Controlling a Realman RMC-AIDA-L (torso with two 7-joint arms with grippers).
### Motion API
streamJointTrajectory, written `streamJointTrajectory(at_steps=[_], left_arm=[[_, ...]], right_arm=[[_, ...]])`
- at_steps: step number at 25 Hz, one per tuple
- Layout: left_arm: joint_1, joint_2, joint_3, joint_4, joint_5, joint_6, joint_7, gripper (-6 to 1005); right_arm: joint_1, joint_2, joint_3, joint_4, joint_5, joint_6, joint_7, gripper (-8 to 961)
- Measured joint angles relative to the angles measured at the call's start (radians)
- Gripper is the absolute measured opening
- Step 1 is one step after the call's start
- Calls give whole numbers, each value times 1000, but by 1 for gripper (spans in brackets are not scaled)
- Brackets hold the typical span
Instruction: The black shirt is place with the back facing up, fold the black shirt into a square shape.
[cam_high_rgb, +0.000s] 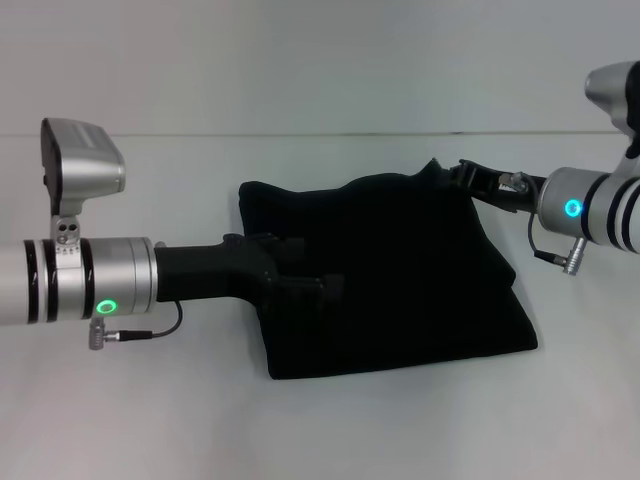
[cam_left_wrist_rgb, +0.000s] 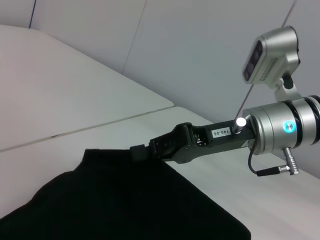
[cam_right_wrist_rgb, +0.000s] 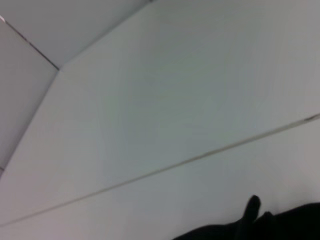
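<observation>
Looking at the head view, we saw the black shirt (cam_high_rgb: 400, 270) lying mid-frame on the white table (cam_high_rgb: 320, 430), already folded into a rough, lumpy rectangle w/ a peak of fabric lifted at its upper right corner. The left gripper (cam_high_rgb: 300, 280) came in from the left edge, stretched over the shirt's left side; black on black there, so we couldn't tell whether its fingers were spread or closed. The right gripper (cam_high_rgb: 470, 180) reached in from the upper right, and its tip met that raised peak; it was prob. pinching the cloth, since the corner stood up off the table right at the tip.

In the left wrist view, the right gripper (cam_left_wrist_rgb: 142, 150) sat mid-frame at the shirt's (cam_left_wrist_rgb: 125, 200) upper edge, fingers closed onto the fabric corner. The right wrist view showed mostly table (cam_right_wrist_rgb: 150, 125), w/ a sliver of shirt (cam_right_wrist_rgb: 280, 225) at the lower right and a small point of cloth sticking up.
</observation>
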Motion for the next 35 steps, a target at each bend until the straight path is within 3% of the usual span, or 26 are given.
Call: streamJointTrajectory(at_steps=[16, 24, 27, 30, 35], left_arm=[[-14, -4, 0, 0, -7, -70, -7, 845], [-32, -6, -2, -1, -67, -242, -147, 843], [-45, -7, -2, -12, -82, -324, -258, 842], [-65, -1, 0, -44, -83, -406, -379, 841], [-105, 13, 10, -103, -74, -500, -577, 840]], right_arm=[[-58, 8, 11, 2, 61, 7, -86, 35], [-110, -1, 12, -7, 232, -65, -315, 186], [-146, -12, 13, -21, 304, -117, -380, 242], [-179, -27, 13, -52, 315, -181, -392, 358], [-192, -93, -1, -76, 281, -290, -338, 574]])
